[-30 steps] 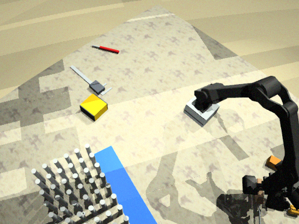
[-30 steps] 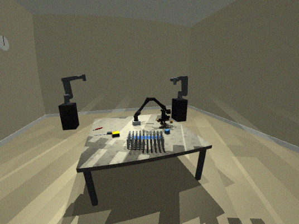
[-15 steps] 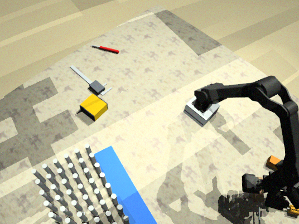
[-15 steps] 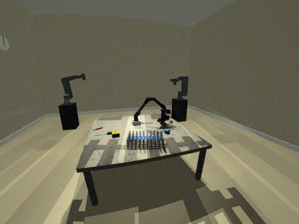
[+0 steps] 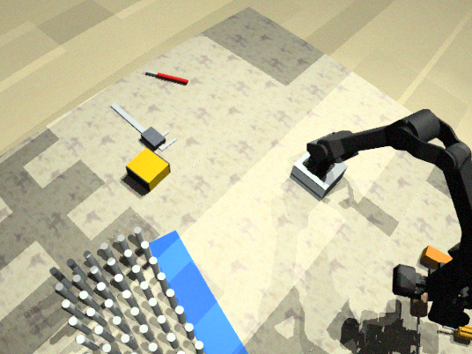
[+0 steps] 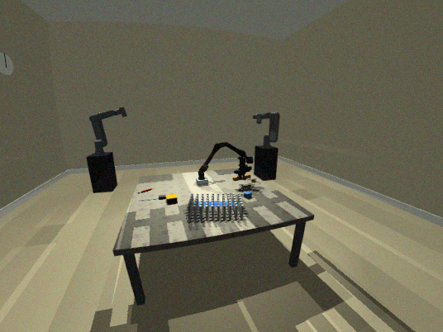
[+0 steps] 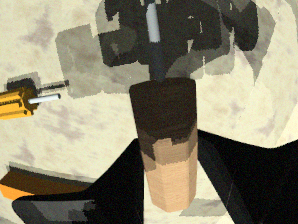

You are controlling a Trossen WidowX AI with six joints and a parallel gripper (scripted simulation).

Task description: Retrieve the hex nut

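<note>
Item, hex nut: not located. I cannot make it out among the standing spacers (image 5: 152, 302) (image 6: 216, 212), where it is said to lie.

Item, spacers: slim round metal posts with pale flat tops, in close rows, upright as far as I can see.

Item, taped strip (image 5: 189, 282) (image 6: 221, 204): flat, blue in lighter and darker bands, along the field's edge; the nut's destination.

Item, tool with a wooden handle (image 5: 418, 305) (image 7: 170, 170): faceted, tan, part darkened by shadow, with a thin grey metal shaft. Its far end is out of my wrist view, so whether it ends in a hook I cannot tell.

Item, my gripper (image 5: 420, 288) (image 7: 164, 139): partly closed, black fingers either side of that handle, holding it.

Step in hand, by my judgement: securing the tool. Next should come a straight lift, checking for slip, then a carry to the strip side with the shaft well above the post tops. The faceted grip may resist rolling; a swinging shaft could topple a post.

Outward, sundries: a yellow-handled tool (image 5: 465, 332) (image 7: 15, 103) with a short bright shank; an orange block (image 5: 435, 257) (image 7: 11, 192); a yellow box (image 5: 148, 168) (image 6: 171, 199), square-edged; a grey caliper (image 5: 153, 136) (image 6: 162, 197); a slender red-handled driver (image 5: 173, 78) (image 6: 145, 191); a small blue block (image 6: 247, 194).

Support: a table (image 5: 220, 176) (image 6: 215, 238) with mottled, stone-like top.
</note>
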